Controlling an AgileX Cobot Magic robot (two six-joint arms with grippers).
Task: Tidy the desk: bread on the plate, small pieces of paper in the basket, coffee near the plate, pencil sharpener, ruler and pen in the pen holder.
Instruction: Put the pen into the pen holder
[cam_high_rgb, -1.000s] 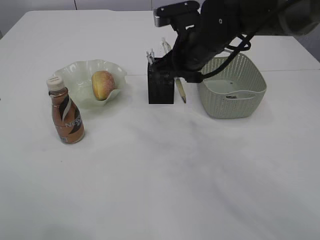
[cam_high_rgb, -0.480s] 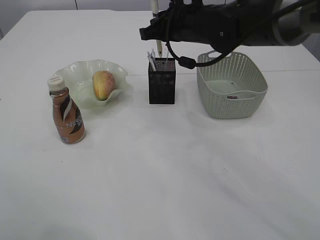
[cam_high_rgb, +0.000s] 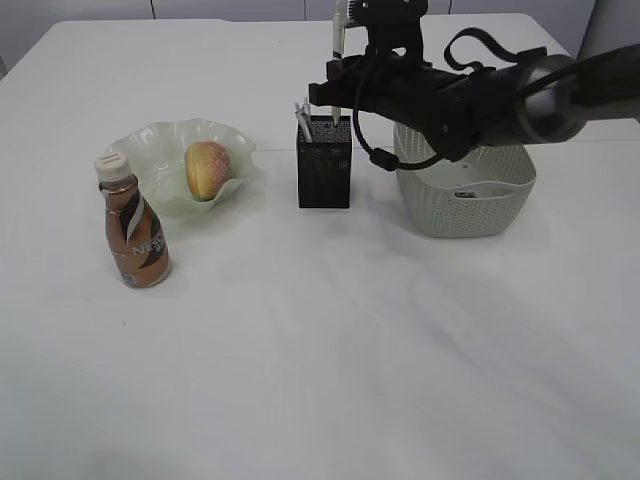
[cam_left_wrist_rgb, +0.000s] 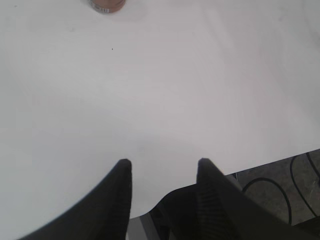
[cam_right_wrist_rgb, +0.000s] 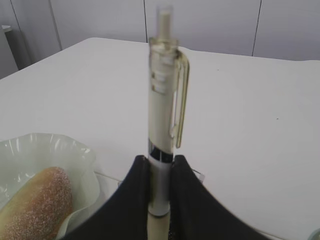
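Since 1 second ago the right gripper (cam_right_wrist_rgb: 159, 187), clamping the pen (cam_high_rgb: 338, 60) upright, has risen above the pen holder (cam_high_rgb: 324, 175). Left gripper (cam_left_wrist_rgb: 162, 167) half-spread, empty, over the desk (cam_high_rgb: 330, 350).

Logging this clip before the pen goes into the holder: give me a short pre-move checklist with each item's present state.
1. Right pincer clamped on the pen: ok.
2. Pen upright, clip end up: ok.
3. Pen tip lined up inside the pen holder opening: tip in view, at the rim of the opening.
4. Pen holder standing upright on the desk: ok.
5. Left pincer open, empty, clear of the work area: ok.
6. Bread on the plate, coffee beside it: ok.
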